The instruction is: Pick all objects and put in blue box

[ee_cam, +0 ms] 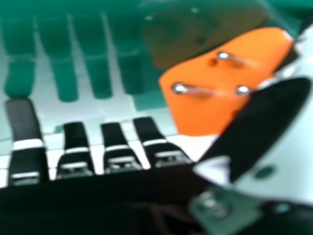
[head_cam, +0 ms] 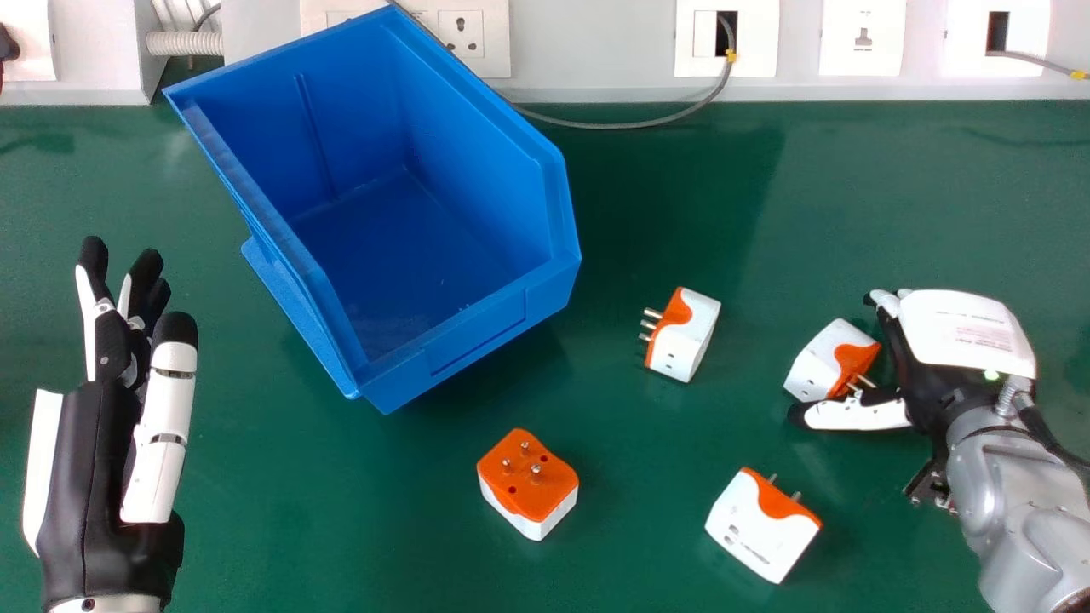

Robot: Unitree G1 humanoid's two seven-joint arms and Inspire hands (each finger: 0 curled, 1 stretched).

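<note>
And here's the plug adapter [head_cam: 813, 366] on the right side of the table [head_cam: 341, 528], smooth white body, orange pin face, round metal prongs showing! It sits between the thumb and the fingers of the right hand [head_cam: 966, 328], and that hand is open, fingers extended, no curl around the plug. Just inward, a second adapter [head_cam: 694, 336] lies on its side; nearer the robot, a third [head_cam: 771, 528] leans its boxy white shell, while a fourth [head_cam: 528, 489] points its prongs up. Beyond them, the angular, smooth-walled blue box [head_cam: 409, 255], empty. Far left, the left hand [head_cam: 94, 460], fingers straight, over glossy green tabletop.
</note>
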